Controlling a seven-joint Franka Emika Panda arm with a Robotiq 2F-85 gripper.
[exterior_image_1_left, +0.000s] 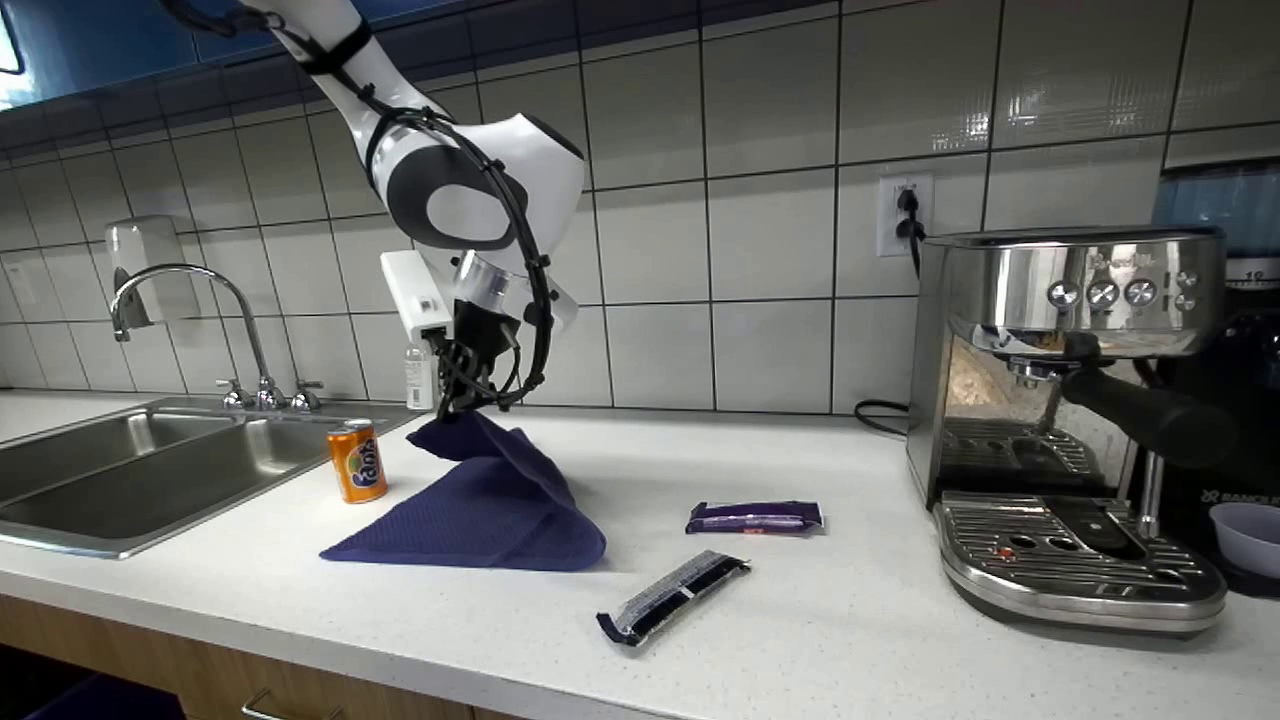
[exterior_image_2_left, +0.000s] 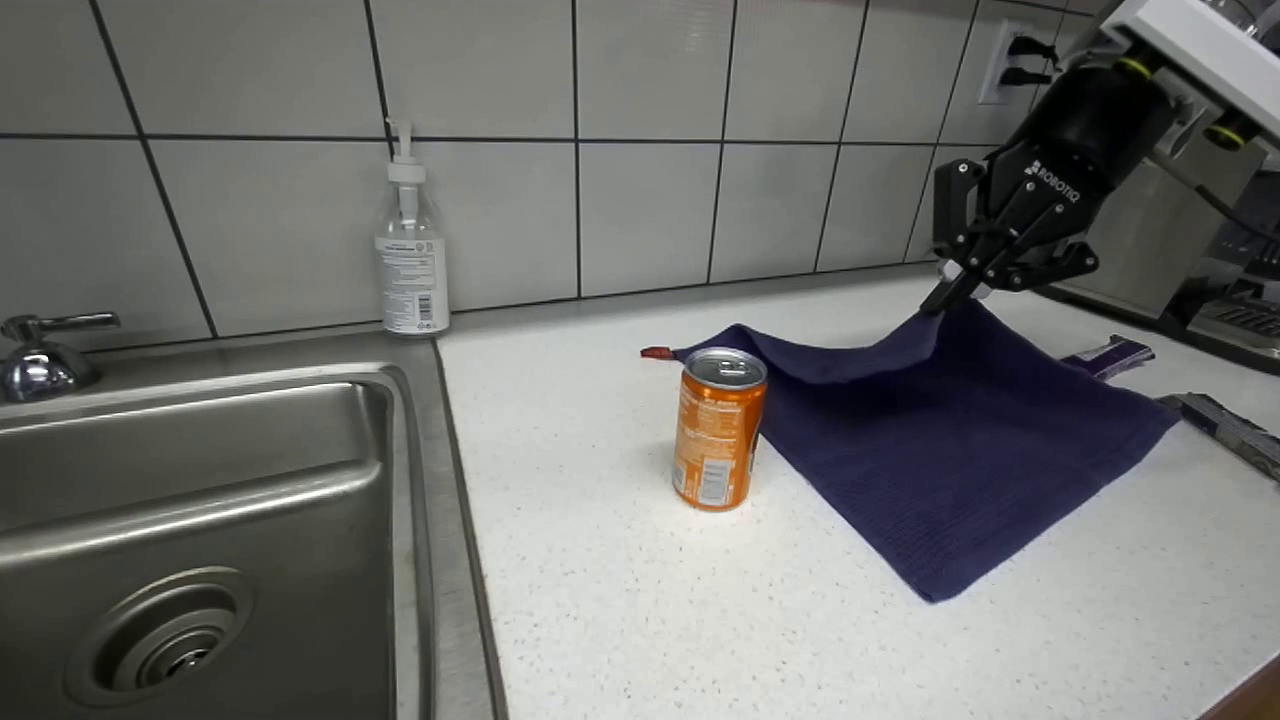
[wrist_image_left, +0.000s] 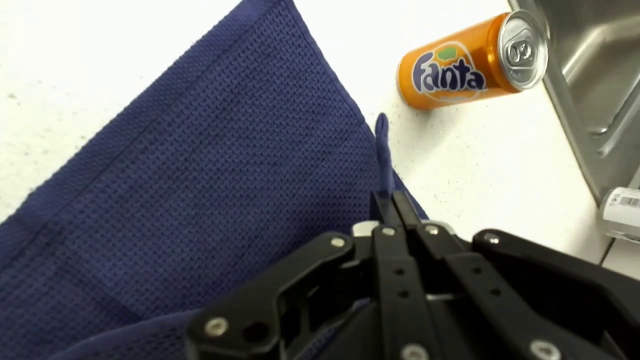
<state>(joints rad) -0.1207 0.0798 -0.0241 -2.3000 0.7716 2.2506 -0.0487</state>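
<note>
A dark blue textured towel (exterior_image_1_left: 480, 520) lies on the white counter with part of it lifted into a fold. My gripper (exterior_image_2_left: 942, 298) points down and is shut on the towel's raised edge. In the wrist view the fingertips of the gripper (wrist_image_left: 391, 196) are pressed together, and a thin strip of the towel (wrist_image_left: 210, 150) sticks out beyond them. An orange Fanta can (wrist_image_left: 445, 70) stands upright beside the towel, between it and the sink; it shows in both exterior views too. The towel's underside near the grip is partly hidden.
A purple-wrapped bar (exterior_image_1_left: 755, 517) and a black-and-silver bar (exterior_image_1_left: 672, 598) lie near the towel. A small red tip (exterior_image_2_left: 657, 352) shows behind the towel. A pump bottle (exterior_image_2_left: 412, 270) stands by the wall near the sink rim (exterior_image_2_left: 415, 500). An espresso machine (exterior_image_1_left: 1080, 270) stands at the far end.
</note>
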